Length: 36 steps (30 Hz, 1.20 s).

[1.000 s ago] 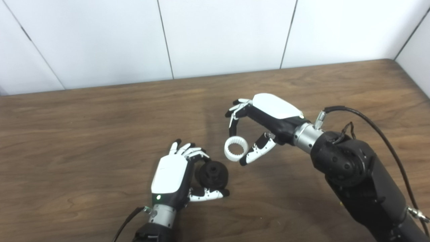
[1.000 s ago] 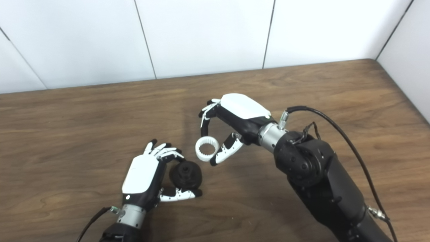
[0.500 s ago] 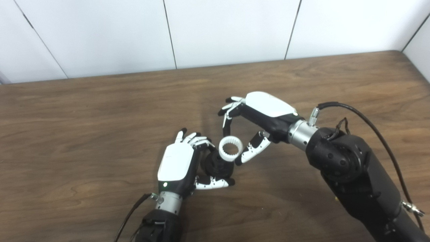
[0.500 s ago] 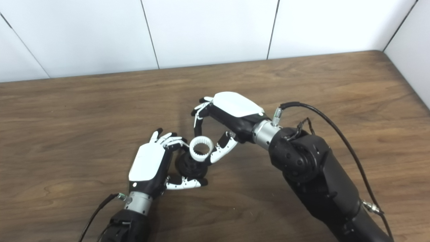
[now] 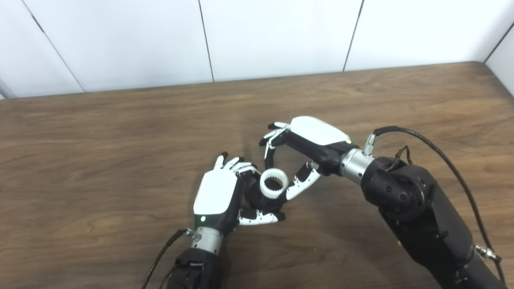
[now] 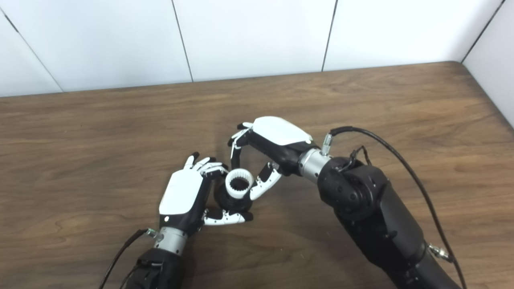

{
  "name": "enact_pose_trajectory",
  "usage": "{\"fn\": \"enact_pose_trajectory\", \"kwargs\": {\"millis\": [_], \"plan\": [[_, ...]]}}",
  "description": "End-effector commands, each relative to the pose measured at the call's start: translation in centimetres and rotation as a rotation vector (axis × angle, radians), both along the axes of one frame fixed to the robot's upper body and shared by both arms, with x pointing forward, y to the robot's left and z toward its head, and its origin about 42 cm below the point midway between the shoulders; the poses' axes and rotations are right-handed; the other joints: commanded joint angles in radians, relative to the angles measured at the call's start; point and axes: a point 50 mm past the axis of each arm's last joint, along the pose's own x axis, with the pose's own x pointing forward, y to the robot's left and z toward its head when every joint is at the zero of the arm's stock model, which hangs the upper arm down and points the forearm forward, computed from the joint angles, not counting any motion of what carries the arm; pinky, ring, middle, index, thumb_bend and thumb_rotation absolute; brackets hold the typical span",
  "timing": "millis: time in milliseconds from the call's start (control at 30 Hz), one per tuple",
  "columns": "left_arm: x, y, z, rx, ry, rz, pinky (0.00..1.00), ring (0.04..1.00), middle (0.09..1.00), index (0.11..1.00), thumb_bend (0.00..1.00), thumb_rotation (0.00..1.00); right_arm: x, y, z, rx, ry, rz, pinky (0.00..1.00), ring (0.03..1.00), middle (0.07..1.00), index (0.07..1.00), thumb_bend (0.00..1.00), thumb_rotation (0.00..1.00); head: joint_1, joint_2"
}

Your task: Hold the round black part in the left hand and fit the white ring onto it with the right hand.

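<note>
Both hands meet low over the middle of the wooden table (image 5: pixel 100 132). From the right side, the right hand (image 5: pixel 305 140) pinches the white ring (image 5: pixel 274 185) between a downward-curled finger on its far rim and the thumb on its near right rim; its grip is closed on the ring. That ring, toothed along its inner wall, faces its opening up toward the cameras and sits directly over the round black part (image 5: pixel 261 199), apparently touching or just above its top, though whether it has seated I cannot tell. From the left, the left hand (image 5: pixel 217 194) is clamped on the black part, fingers curled over its far side and thumb lying along its near edge. Ring axis and part axis look close to lined up, so the coming move is likely a straight push along that shared axis, down and slightly toward the left hand. Matte and dark, the black part is mostly hidden under the ring.
</note>
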Motion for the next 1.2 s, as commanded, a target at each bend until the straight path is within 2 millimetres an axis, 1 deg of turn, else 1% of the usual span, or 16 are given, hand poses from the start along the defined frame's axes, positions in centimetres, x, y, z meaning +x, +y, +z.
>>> {"fn": "enact_pose_trajectory", "kwargs": {"millis": [0, 167, 400, 1167], "plan": [[-0.1, -0.3, 0.1, 0.018, 0.019, -0.030, 1.00, 0.871, 0.752, 0.482, 0.53, 0.06, 0.1, 0.5, 1.0, 0.006, -0.070, 0.025, 0.89, 0.952, 0.819, 0.484, 0.52, 0.13, -0.002, 0.002], [-0.1, -0.3, 0.2, 0.018, 0.025, -0.031, 1.00, 0.875, 0.753, 0.482, 0.53, 0.06, 0.1, 0.9, 0.4, -0.005, -0.064, 0.032, 0.88, 0.936, 0.815, 0.484, 0.52, 0.13, -0.001, 0.004], [0.0, -0.4, 0.1, 0.018, 0.021, -0.032, 1.00, 0.877, 0.753, 0.482, 0.53, 0.06, 0.3, 0.7, -0.2, -0.008, -0.056, 0.032, 0.87, 0.942, 0.817, 0.484, 0.52, 0.13, 0.003, 0.006], [-0.2, -0.6, 0.4, 0.012, 0.015, -0.035, 1.00, 0.873, 0.749, 0.481, 0.53, 0.06, 0.8, 0.3, -0.7, -0.018, -0.056, 0.004, 0.87, 0.944, 0.815, 0.485, 0.52, 0.13, 0.002, 0.008]]}}
